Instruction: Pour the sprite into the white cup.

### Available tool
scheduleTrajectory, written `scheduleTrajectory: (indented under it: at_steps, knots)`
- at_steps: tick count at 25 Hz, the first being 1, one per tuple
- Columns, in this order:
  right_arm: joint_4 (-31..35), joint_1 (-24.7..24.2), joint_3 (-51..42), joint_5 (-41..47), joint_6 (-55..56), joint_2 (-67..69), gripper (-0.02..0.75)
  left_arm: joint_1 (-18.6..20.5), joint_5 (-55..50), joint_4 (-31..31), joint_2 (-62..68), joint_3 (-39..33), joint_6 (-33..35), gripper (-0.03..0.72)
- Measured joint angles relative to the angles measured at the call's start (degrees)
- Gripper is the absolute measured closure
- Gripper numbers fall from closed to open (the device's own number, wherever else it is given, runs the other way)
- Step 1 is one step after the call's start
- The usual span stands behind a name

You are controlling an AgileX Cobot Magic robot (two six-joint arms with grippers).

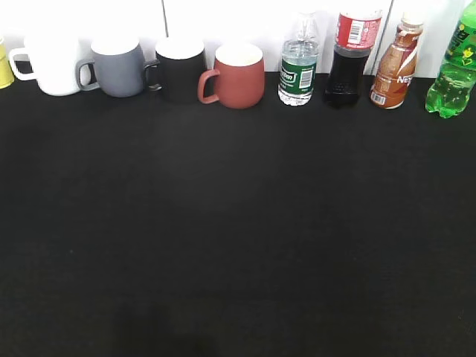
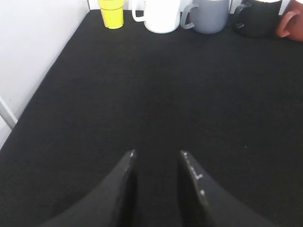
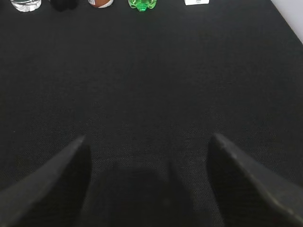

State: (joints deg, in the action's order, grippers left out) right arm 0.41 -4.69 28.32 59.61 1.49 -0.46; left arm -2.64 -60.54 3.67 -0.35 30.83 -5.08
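Note:
The sprite [image 1: 453, 71], a translucent green bottle with a bumpy base, stands at the far right of the back row; its base shows in the right wrist view [image 3: 142, 4]. The white cup [image 1: 50, 65], a glossy mug with its handle to the left, stands at the back left; it also shows in the left wrist view [image 2: 161, 16]. My left gripper [image 2: 157, 153] is open and empty, high over the black cloth, far from the cups. My right gripper [image 3: 147, 137] is wide open and empty, far from the bottles. Neither gripper shows in the exterior view.
Along the back wall stand a yellow cup [image 2: 111, 13], a grey mug [image 1: 119, 68], a black mug [image 1: 180, 69], a red-brown mug [image 1: 236, 76], a clear water bottle [image 1: 299, 63], a dark cola bottle [image 1: 349, 56] and a brown tea bottle [image 1: 394, 67]. The black table cloth [image 1: 238, 238] stretches forward.

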Motion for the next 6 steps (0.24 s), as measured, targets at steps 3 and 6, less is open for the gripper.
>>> scheduleTrajectory:
  at_steps: [3, 6]
  knots:
    - [-0.4, 0.0, 0.0, 0.0, 0.0, 0.0, 0.17, 0.0, 0.0, 0.0, 0.0, 0.0, 0.0, 0.461]
    - [0.0, 0.0, 0.0, 0.0, 0.0, 0.0, 0.17, 0.0, 0.0, 0.0, 0.0, 0.0, 0.0, 0.461]
